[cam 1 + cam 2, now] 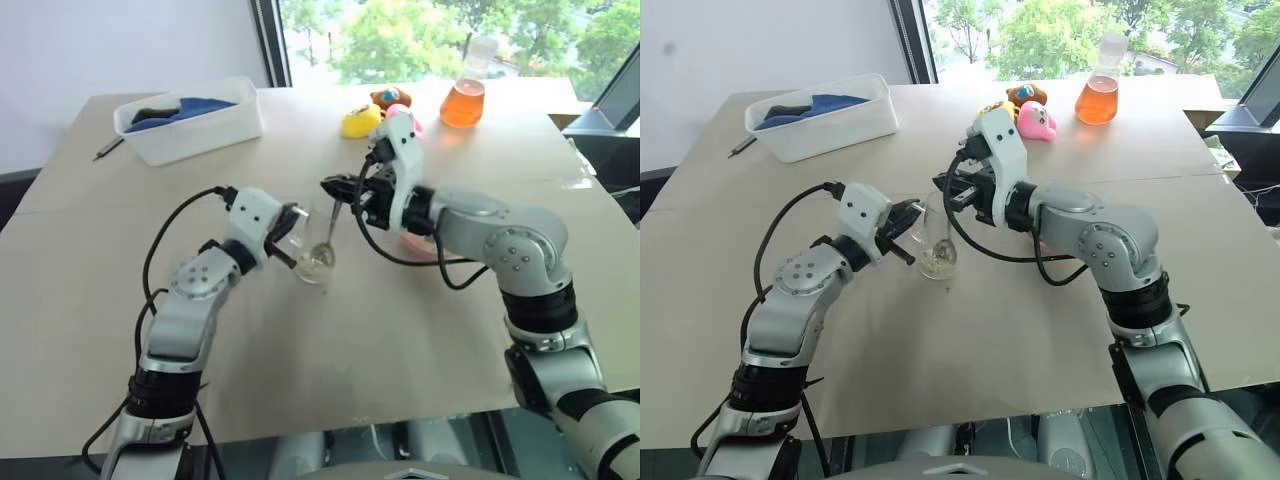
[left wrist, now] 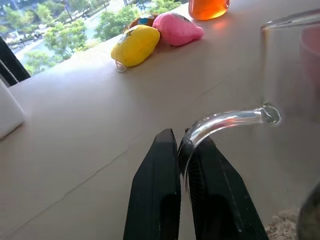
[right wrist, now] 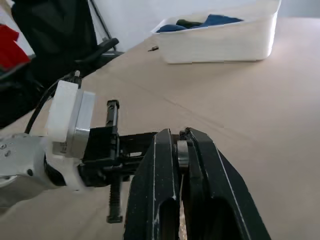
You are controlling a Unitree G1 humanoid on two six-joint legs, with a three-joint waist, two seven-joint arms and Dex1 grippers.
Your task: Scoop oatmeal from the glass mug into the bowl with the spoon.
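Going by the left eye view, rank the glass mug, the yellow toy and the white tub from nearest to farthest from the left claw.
1. Glass mug: held by its handle in the left claw.
2. Yellow toy: far side, toward the window.
3. White tub: far left corner. It and the toy are nearly level.

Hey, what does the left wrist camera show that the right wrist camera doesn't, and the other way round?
Left wrist view: the left gripper shut on the glass mug by its handle, oatmeal in the mug, a yellow toy, a pink toy, the orange flask. Right wrist view: the right gripper shut on the spoon, a dark pen. Shared: the tan table, the white tub and the left gripper.
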